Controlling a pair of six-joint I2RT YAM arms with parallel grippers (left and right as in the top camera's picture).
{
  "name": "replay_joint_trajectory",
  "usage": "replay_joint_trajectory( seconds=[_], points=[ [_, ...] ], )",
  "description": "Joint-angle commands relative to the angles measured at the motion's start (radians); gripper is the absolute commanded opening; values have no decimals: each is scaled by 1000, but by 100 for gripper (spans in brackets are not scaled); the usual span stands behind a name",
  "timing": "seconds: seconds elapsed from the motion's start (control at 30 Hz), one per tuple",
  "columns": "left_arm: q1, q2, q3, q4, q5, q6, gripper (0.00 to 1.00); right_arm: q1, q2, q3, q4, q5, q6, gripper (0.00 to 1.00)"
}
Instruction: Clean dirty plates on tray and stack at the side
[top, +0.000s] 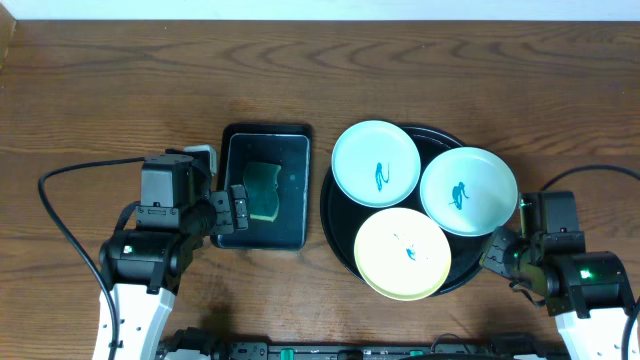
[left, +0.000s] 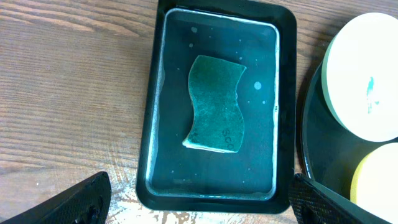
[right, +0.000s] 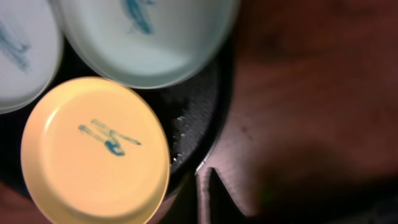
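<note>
The round black tray (top: 335, 215) holds three plates. A mint plate (top: 375, 163) lies at its back left, a second mint plate (top: 468, 190) at its right, and a yellow plate (top: 403, 253) at its front. Each has a teal squiggle at its centre. My left gripper (top: 228, 208) is open and empty over the near end of a small rectangular tray (left: 286, 118). My right gripper (top: 497, 255) is by the round tray's front right rim. In the right wrist view its fingers (right: 214, 186) meet, with nothing between them, next to the yellow plate (right: 93, 149) and the tray's rim (right: 199, 143).
The rectangular black tray (top: 300, 190) sits left of the round tray and holds shallow water and a green sponge (left: 216, 104). Bare wooden table lies behind both trays and to the far left and right. Arm cables run along both sides.
</note>
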Motion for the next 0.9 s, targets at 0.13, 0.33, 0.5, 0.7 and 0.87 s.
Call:
replay_joint_trajectory(
  seconds=[0.13, 0.33, 0.5, 0.7, 0.87],
  points=[
    [6, 3, 26, 1, 12, 17, 92, 8, 2, -2, -116, 64, 246, 1],
    [6, 3, 26, 1, 12, 17, 92, 8, 2, -77, -101, 15, 286, 1],
    [6, 3, 26, 1, 12, 17, 92, 8, 6, -162, -59, 8, 365, 1],
    [6, 3, 26, 1, 12, 17, 92, 8, 44, -233, 0, 12, 380, 1],
    [6, 3, 26, 1, 12, 17, 92, 8, 102, -257, 24, 17, 387, 1]
  ],
)
